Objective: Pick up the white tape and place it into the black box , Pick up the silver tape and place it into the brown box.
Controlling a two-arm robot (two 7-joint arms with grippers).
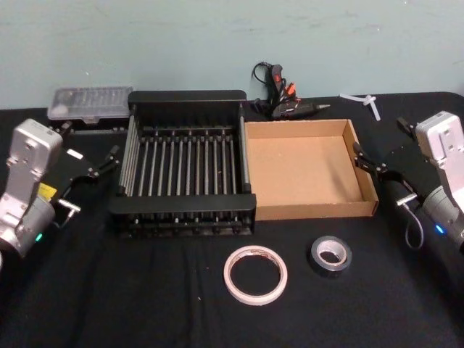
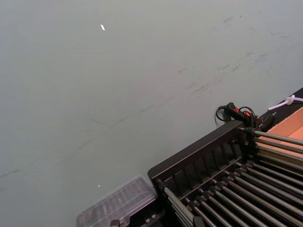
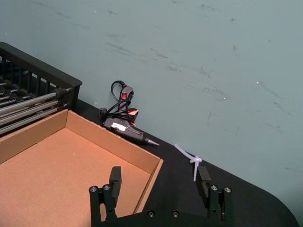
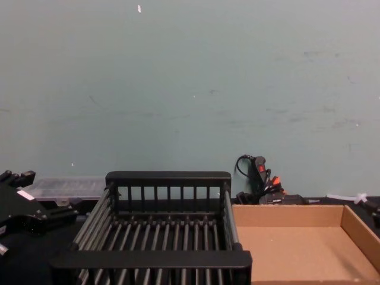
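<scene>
I see the white tape (image 1: pixel 255 274) lying flat on the black cloth near the front edge, the silver tape (image 1: pixel 331 254) just beside it on the right, not touching. Behind them the black box (image 1: pixel 184 165) and brown box (image 1: pixel 308 170) sit side by side, walls touching, both with nothing inside. Left gripper (image 1: pixel 101 164) hangs left of the black box; its jaws are wide open. Right gripper (image 1: pixel 380 172) is off the brown box's right wall, fingers (image 3: pixel 115 178) spread wide, holding nothing. Open cloth lies around both tapes.
</scene>
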